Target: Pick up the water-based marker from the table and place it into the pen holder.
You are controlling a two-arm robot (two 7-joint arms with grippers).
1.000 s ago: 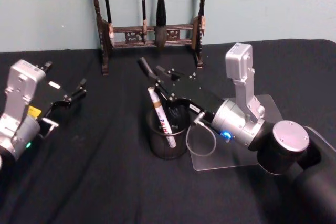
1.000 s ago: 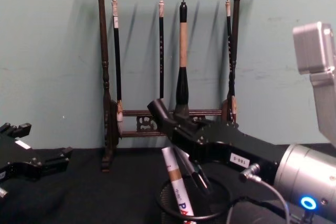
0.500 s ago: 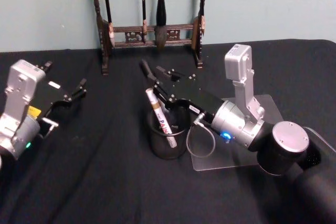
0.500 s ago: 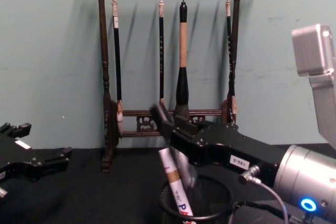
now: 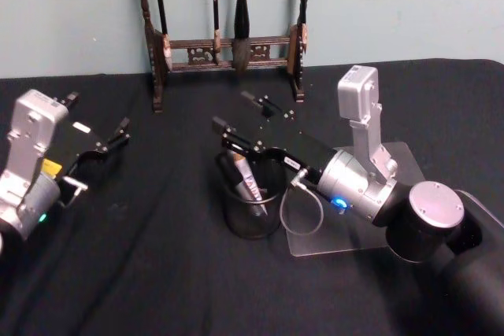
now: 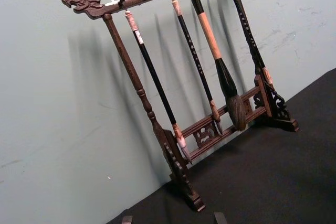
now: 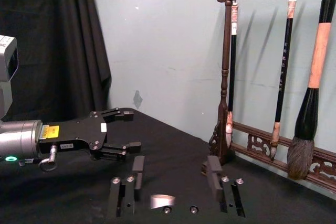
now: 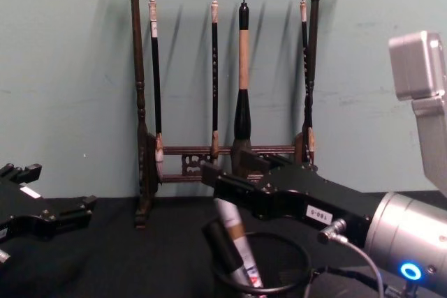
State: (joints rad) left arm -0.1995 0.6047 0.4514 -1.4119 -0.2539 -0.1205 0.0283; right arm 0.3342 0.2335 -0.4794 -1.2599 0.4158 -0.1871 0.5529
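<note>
The pen holder (image 5: pixel 252 218), a small black mesh cup, stands mid-table; in the chest view its rim (image 8: pixel 279 285) shows at the bottom edge. The water-based marker (image 5: pixel 247 181), silver-grey with a black cap, leans inside the cup, its top just above the rim (image 8: pixel 236 239). My right gripper (image 5: pixel 239 116) hovers just above and behind the cup, open, with nothing between its fingers (image 7: pixel 137 174); the chest view shows it (image 8: pixel 227 167) over the marker's top. My left gripper (image 5: pixel 110 143) rests open at the left, also seen from the right wrist (image 7: pixel 118 132).
A tall dark wooden brush rack (image 5: pixel 228 43) with several hanging brushes stands at the back against the wall (image 8: pixel 223 151) (image 6: pixel 220 124). A clear plastic plate (image 5: pixel 354 234) lies under my right arm. Black cloth covers the table.
My right gripper's fingers have spread apart and let go of the marker, which has dropped deeper into the pen holder and now leans in it. The left arm has not moved.
</note>
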